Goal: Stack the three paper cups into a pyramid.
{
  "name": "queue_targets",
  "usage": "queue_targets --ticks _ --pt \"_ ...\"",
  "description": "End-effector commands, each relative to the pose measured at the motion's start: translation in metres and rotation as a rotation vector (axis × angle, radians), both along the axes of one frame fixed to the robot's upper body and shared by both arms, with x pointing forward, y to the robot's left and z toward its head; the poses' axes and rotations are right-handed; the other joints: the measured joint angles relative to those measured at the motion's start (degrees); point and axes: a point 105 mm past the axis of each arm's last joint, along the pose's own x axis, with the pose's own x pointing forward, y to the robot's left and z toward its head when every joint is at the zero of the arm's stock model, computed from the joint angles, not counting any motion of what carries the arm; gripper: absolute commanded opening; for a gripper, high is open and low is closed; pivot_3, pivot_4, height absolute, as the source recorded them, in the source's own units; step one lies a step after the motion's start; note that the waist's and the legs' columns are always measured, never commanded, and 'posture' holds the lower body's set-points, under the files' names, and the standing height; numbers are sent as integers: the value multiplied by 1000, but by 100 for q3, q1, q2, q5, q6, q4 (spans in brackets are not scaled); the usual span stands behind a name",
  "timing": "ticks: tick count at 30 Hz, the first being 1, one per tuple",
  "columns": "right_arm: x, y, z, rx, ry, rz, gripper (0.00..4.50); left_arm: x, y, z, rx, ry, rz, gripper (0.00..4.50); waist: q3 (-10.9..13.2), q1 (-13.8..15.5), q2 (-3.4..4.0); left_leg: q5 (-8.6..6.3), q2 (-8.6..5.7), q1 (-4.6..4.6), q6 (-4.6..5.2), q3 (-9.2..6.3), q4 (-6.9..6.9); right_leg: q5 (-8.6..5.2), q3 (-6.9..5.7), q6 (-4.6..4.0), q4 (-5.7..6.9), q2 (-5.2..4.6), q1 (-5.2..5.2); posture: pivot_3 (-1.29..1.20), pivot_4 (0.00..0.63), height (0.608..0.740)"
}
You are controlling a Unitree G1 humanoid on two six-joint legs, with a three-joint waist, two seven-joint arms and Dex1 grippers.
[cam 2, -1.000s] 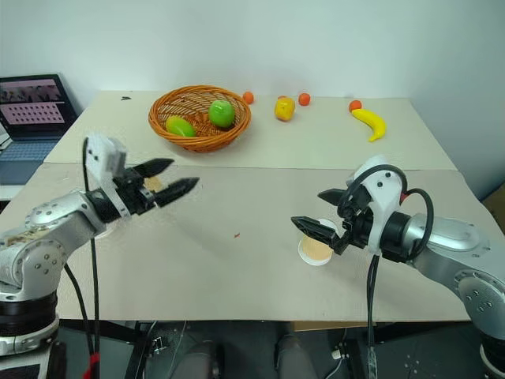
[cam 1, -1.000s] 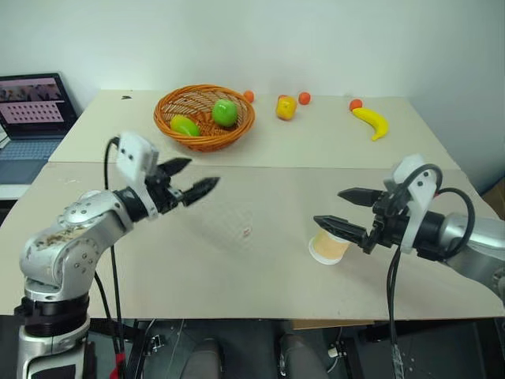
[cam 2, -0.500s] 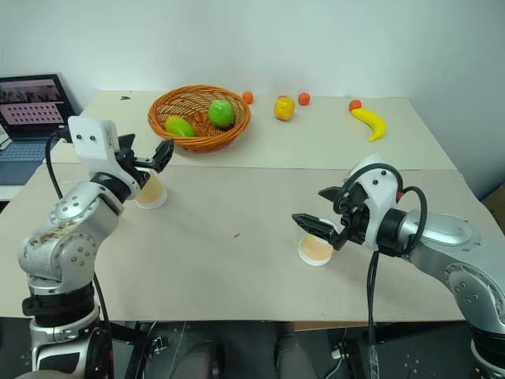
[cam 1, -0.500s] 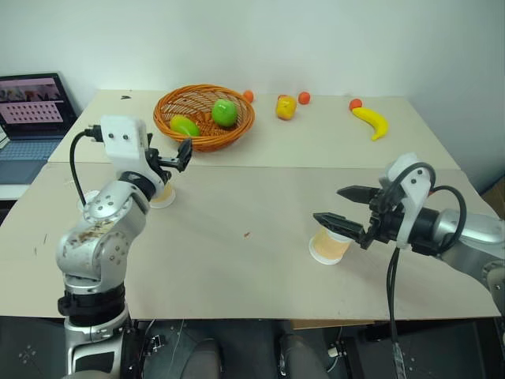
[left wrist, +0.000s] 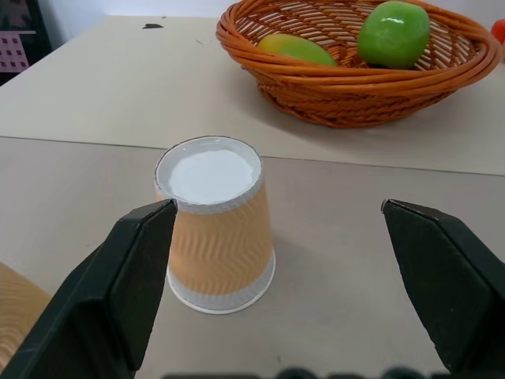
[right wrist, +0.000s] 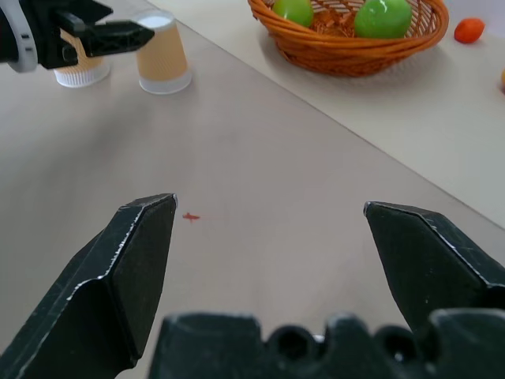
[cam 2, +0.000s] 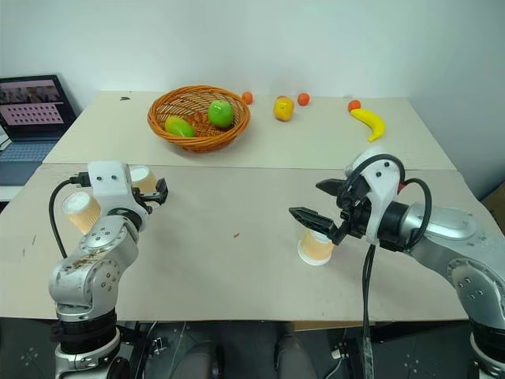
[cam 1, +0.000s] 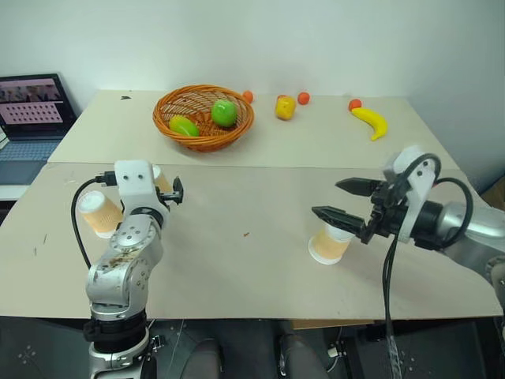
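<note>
Since 1 second ago the left pincer has swung away from the middle of the pale beige table and dropped low at the left of the head view, now pointing toward the woven orange basket at the upper centre. Its 2 black fingers are spread wide and grip nothing; in the left wrist view an upside-down orange-tan paper cup with a white base stands between them, right by one fingertip, though whether they touch is unclear. A 2nd cup of the same kind stands upside down at the far left of the head view, partly hidden by the arm. The right pincer has hardly moved, hanging at the centre right with fingers spread wide and empty, just above the 3rd cup, which stands upside down in the lower right. All 3 cups are apart, none stacked.
</note>
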Motion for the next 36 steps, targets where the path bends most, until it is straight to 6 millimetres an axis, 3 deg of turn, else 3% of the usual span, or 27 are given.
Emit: queue_targets --ticks 1,6,13,29,36 --pt "-2 -1 22 36 -60 7 4500 -2 6 2 29 -24 42 4420 0 5 0 0 -1 0 0 0 0 0 0 0 0 -1 0 0 150 737" --pt "-2 0 23 32 -61 3 4500 -1 10 -12 28 10 94 4420 0 10 -1 0 0 -2 0 0 0 2 0 -4 -4 -1 1 0 150 737" --pt "-3 3 28 35 -74 3 4500 18 5 -19 31 -4 73 4420 0 11 -1 0 -1 0 0 0 0 3 -1 -5 -2 -1 3 0 150 737" --pt "-7 1 30 31 -89 -43 4500 63 18 10 97 -122 77 4420 -1 15 -1 0 -1 -3 0 -1 0 4 -3 -6 -4 -2 3 0 150 737" --pt "-7 -1 30 28 -89 -57 4500 68 21 6 99 -118 86 4420 -1 11 -1 0 -1 -6 0 -1 0 11 -3 -14 -7 -4 3 0 150 737"
